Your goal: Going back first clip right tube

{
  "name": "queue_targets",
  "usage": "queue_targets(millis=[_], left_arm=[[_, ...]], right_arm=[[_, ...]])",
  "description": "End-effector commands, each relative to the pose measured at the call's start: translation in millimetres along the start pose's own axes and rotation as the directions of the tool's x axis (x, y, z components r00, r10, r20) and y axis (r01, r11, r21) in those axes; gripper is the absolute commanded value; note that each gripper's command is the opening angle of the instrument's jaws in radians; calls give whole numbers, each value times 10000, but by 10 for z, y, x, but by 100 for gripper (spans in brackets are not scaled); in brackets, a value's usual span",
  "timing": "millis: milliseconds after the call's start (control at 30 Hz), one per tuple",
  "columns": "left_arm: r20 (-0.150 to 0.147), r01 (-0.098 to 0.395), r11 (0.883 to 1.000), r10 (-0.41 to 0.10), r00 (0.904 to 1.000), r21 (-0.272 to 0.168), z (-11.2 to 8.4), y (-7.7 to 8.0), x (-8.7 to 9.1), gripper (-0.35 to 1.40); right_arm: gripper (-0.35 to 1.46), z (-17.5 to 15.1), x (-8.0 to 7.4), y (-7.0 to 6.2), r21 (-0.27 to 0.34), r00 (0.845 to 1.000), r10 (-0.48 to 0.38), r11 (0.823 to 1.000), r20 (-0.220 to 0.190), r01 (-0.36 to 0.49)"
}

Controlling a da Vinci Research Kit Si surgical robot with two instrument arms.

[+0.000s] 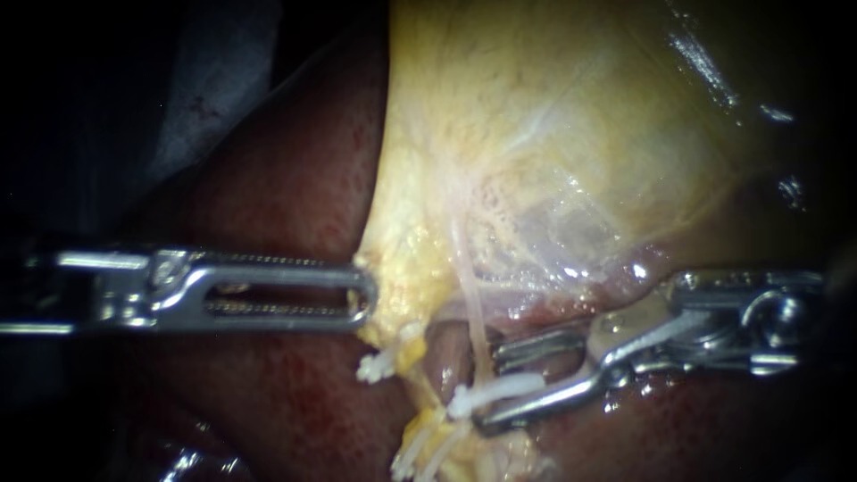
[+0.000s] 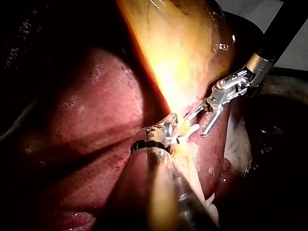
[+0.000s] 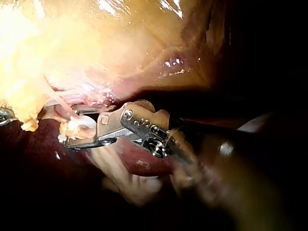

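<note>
Over dark red liver (image 1: 268, 178), your right instrument (image 1: 486, 379) holds its jaws open around the white clip (image 1: 504, 389), apparently seated on the thin pale tube (image 1: 473, 303). Backing off looks not yet done; your left instrument (image 1: 364, 299) has its jaws clamped on the yellow gallbladder (image 1: 536, 134).

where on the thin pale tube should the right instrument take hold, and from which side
Take the bare stretch of the tube, between the yellow fringe of the gallbladder and the white clip. Come from the right, where the right instrument lies, jaws open crosswise: the tube runs nearly upright there, thin and free of other tissue.
</note>
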Motion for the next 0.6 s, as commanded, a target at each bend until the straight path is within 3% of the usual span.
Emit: queue_targets(millis=[33, 300, 600], left_arm=[[-5, -5, 10000, 5, 10000, 9, 1, 1, 0, -35], [-3, -9, 10000, 9, 10000, 7, 2, 5, -2, -35], [-4, -13, 10000, 13, 10000, 7, 3, 7, -3, -35]], right_arm=[[49, -4, 3, -1, -38, 10000, -66, 10000, -40, 66], [50, -45, 24, -9, -307, 9987, -404, 9988, -311, 394], [58, -89, 48, -16, -905, 9882, -1404, 9868, -614, 1345]])
